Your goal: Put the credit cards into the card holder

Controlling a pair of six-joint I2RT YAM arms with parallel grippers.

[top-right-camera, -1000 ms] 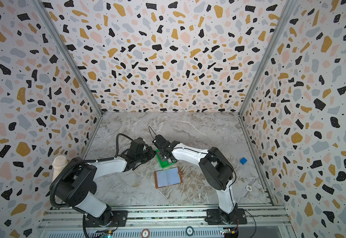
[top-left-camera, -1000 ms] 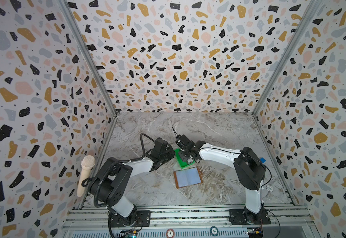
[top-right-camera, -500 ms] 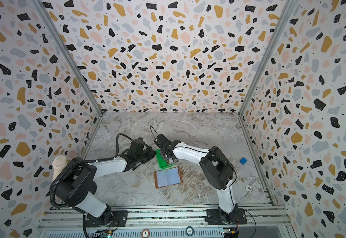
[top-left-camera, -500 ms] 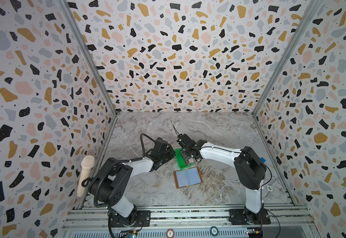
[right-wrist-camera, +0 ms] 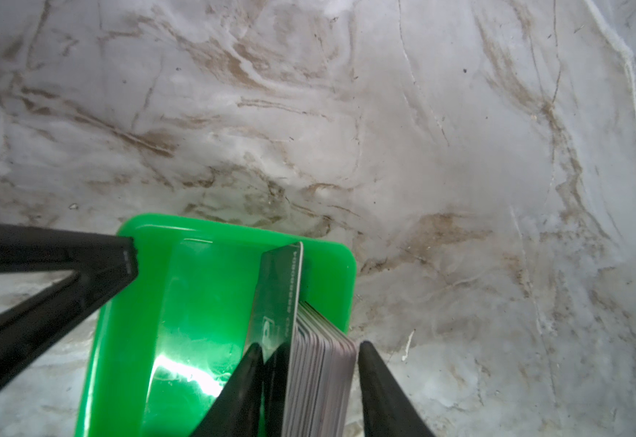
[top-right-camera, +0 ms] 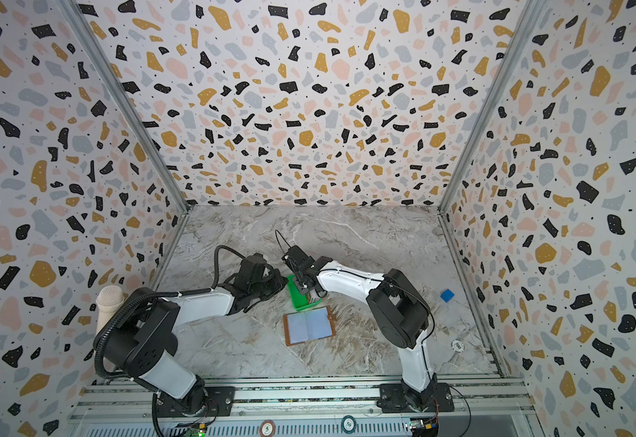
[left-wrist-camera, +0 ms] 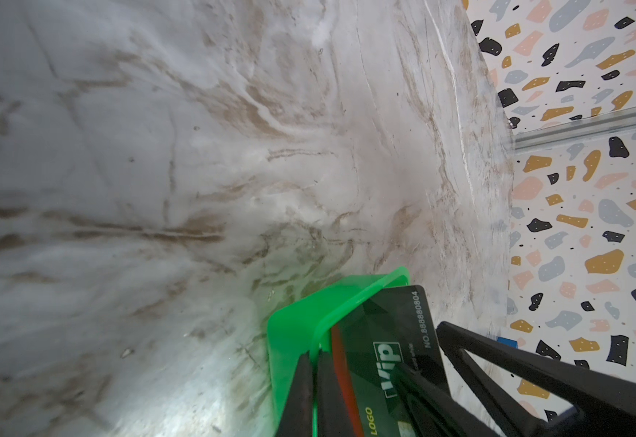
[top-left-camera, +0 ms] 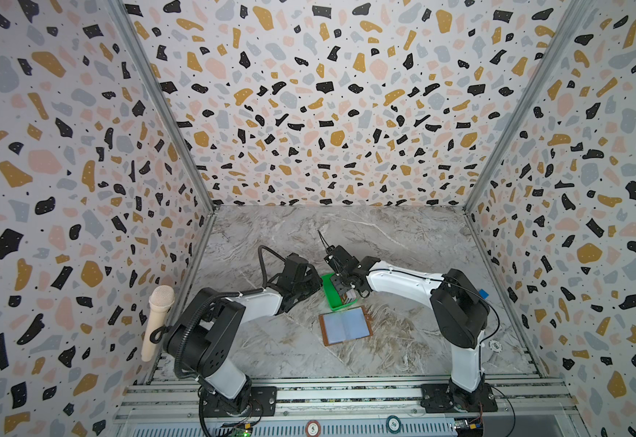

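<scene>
Now: right jaws straddle the card stack, left jaws pin the tray

Left gripper [left-wrist-camera: 313, 353]: jaws narrow, pinched shut on one wall of the green tray [left-wrist-camera: 293, 321].

Right gripper [right-wrist-camera: 308, 346]: jaws partway apart. The credit cards [right-wrist-camera: 324, 352] stand on edge between them inside the tray, with one jaw at each outer face. I cannot tell whether the jaws press the stack or only bracket it.

Long axis of the cards runs straight ahead of the right jaws. The black card [right-wrist-camera: 280, 283] juts further forward than the rest.

The card holder [top-left-camera: 345, 325] lies open and flat on the worktop [top-left-camera: 384, 242], sleeves up. It is just beside the tray, on the base side of both jaws.

Judgement: the coming move is a draw-out along that long axis. It falls to the right arm, which is at the cards; the left is occupied with the tray.
</scene>
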